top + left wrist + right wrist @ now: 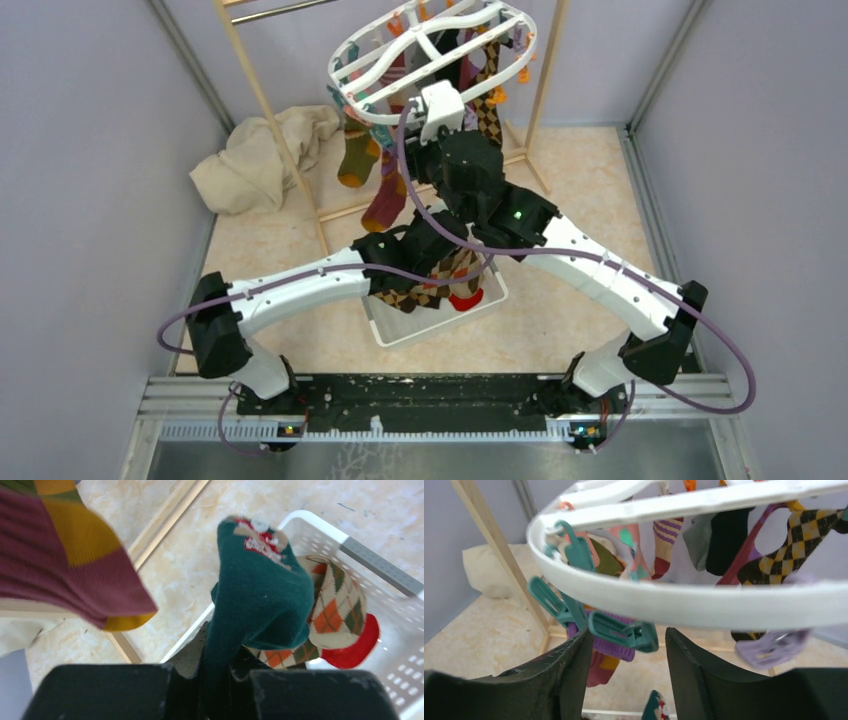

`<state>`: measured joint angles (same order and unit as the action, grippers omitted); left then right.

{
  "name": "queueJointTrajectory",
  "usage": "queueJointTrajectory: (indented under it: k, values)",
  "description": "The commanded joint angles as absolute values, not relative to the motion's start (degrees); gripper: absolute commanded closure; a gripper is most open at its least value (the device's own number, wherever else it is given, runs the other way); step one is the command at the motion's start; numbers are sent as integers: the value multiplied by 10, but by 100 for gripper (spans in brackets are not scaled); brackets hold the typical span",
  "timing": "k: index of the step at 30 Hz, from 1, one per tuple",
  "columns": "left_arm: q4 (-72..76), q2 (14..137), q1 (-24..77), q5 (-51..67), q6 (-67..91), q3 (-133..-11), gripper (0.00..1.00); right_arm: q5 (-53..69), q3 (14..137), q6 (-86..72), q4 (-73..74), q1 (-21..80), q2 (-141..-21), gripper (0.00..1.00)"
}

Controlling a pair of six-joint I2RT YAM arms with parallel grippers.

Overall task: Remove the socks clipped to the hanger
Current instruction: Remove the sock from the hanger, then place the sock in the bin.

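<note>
Green sock (260,595) hangs from my left jaws, which are shut tight on it. It dangles right at the edge of the white basket (380,565), where a checked sock (335,610) with a red toe already lies. I think I should slide the left jaws a bit more over the middle of the basket before I let go. Then the sock falls inside and not onto the tabletop (200,570).

My right jaws are up at the hanger (684,600), just under its white rim. They stand apart with nothing held, and a teal peg (624,630) sits between them. That peg bites a purple sock (619,653). Many more socks (794,545) hang from pegs farther back.

At this spot I want to go slowly. The hanger looks light, and I guess it can swing. If I pinch the peg's biting end, it may only clamp harder. So I would go lower, grab the sock itself, and pull straight down, gently. I cannot tell how hard the peg grips.
</note>
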<state>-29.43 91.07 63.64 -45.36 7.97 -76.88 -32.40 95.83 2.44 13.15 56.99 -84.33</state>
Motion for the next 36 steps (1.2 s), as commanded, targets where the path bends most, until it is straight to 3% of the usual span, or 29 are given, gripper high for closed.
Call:
queueJointTrajectory:
  k: [1, 15, 26, 28, 31, 34, 36]
  values:
    - [-323, 869, 644, -383, 102, -763, 86, -302, 927, -23, 127, 557, -776, 42]
    - [-302, 826, 645, -220, 109, -731, 83, -329, 816, -74, 185, 554, -624, 36]
    - [-217, 853, 643, -255, 139, -624, 77, -343, 771, -87, 210, 553, -578, 36]
    - [-197, 865, 640, -247, 138, -610, 68, -341, 769, -87, 211, 553, -577, 35]
    - [-191, 888, 639, -233, 141, -609, 41, -340, 766, -89, 214, 553, -578, 35]
    - [-186, 887, 639, -224, 146, -606, 4, -340, 764, -90, 216, 552, -578, 35]
    - [-174, 871, 639, -222, 145, -599, 1, -340, 762, -91, 216, 552, -577, 35]
